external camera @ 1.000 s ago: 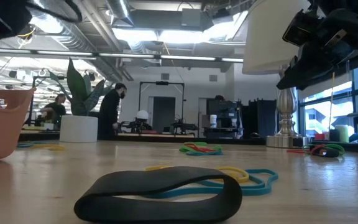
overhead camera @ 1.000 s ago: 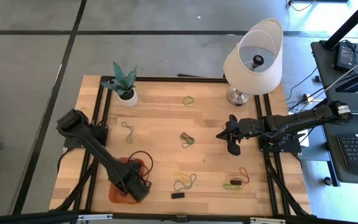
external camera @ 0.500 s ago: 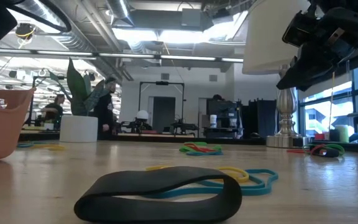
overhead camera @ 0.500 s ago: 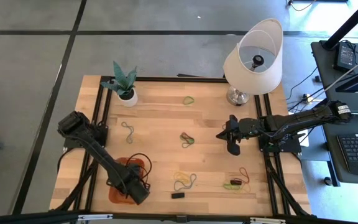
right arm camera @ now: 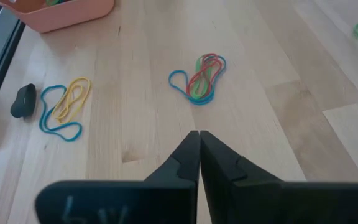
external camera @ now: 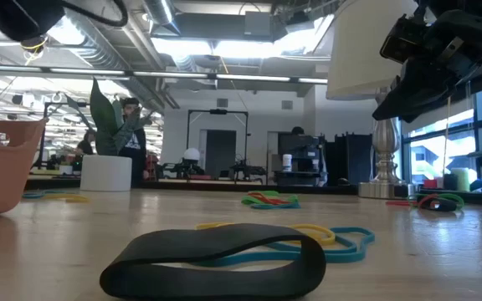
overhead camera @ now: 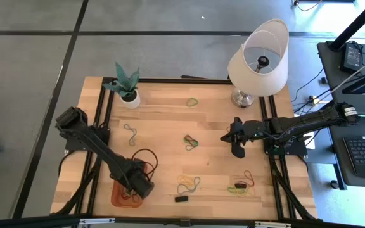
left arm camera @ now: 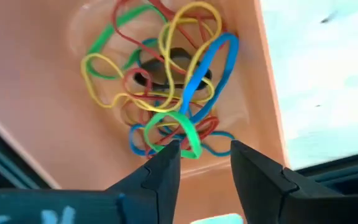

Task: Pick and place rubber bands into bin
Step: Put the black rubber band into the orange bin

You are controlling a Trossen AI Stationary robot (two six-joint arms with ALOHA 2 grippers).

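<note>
The orange bin [overhead camera: 120, 195] sits near the table's front left corner, with a tangle of coloured rubber bands [left arm camera: 166, 81] lying on its floor. My left gripper [left arm camera: 204, 146] hangs open just above that tangle, inside the bin's outline [overhead camera: 139, 186]; a green loop [left arm camera: 182, 127] lies by its fingertips. Loose rubber bands rest flat on the table: a bunch at mid-table [right arm camera: 199, 78], a yellow and blue pair [right arm camera: 64, 106], a bunch at front right [overhead camera: 243, 183], one at far centre [overhead camera: 192, 101] and one at left [overhead camera: 130, 133]. My right gripper [right arm camera: 199, 134] is shut above the table, right of centre [overhead camera: 236, 144].
A small black object [overhead camera: 181, 199] lies near the front edge. A white pot with a green plant [overhead camera: 127, 87] stands at the far left. A lamp [overhead camera: 258, 57] stands at the far right. Bare wood lies between the scattered bands.
My left gripper has shifted a little toward the table's far edge while staying over the bin. My right arm has kept still.
</note>
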